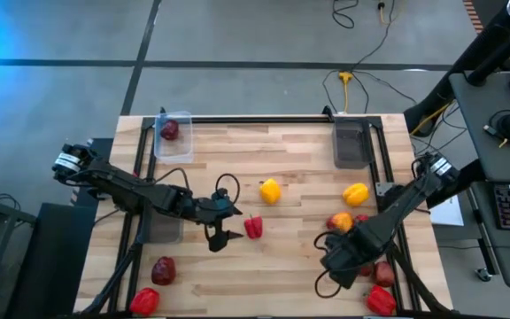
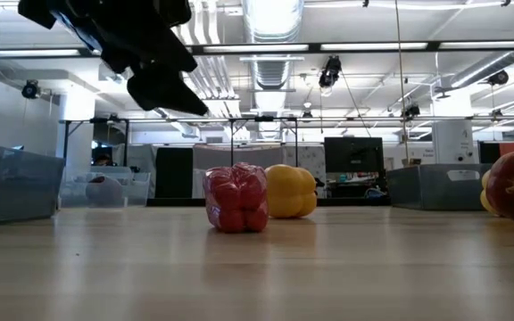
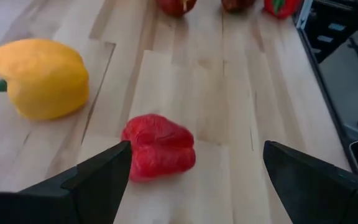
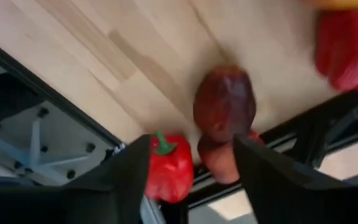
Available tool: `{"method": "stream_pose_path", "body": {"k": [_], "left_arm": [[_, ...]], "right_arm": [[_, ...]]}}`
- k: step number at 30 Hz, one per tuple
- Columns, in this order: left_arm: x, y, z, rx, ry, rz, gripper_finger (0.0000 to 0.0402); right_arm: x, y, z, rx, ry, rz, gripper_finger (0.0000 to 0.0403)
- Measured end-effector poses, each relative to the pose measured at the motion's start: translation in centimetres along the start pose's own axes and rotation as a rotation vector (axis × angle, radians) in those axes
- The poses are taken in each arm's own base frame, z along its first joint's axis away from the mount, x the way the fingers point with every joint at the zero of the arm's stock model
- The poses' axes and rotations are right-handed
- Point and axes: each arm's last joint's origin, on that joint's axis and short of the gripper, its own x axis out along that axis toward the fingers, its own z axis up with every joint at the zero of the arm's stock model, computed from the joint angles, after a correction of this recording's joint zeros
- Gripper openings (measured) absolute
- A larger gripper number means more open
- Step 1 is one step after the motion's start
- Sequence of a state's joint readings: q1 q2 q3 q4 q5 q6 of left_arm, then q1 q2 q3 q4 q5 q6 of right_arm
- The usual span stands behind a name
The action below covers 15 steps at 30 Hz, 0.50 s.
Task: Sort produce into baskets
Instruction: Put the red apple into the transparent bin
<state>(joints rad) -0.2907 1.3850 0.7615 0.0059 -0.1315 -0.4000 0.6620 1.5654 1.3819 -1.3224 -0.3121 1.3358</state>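
The left gripper's fingers [image 3: 98,180] hang apart, the red pepper [image 3: 159,146] just ahead between them.

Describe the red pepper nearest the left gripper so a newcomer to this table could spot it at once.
Start at the wooden table and find its middle. There, just ahead of the open left gripper, lies a small red pepper. It sits alone on bare wood; its nearest neighbour, the yellow pepper, differs in colour.
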Motion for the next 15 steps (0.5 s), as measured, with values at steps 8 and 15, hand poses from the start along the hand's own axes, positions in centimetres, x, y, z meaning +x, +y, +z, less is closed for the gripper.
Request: {"method": "stream_pose_path", "body": {"k": [8, 15], "left_arm": [[-0.4, 0.5, 0.2, 0.067, -0.008, -0.012, 0.0346], [-1.0, 0.9, 0.5, 0.147, -0.006, -0.042, 0.0346]], "right_arm": [[3.2, -0.4, 0.5, 0.031, 0.048, -0.13, 0.0359], [6.1, -1.9, 0.5, 0.072, 0.143, -0.198, 0.0381]]}}
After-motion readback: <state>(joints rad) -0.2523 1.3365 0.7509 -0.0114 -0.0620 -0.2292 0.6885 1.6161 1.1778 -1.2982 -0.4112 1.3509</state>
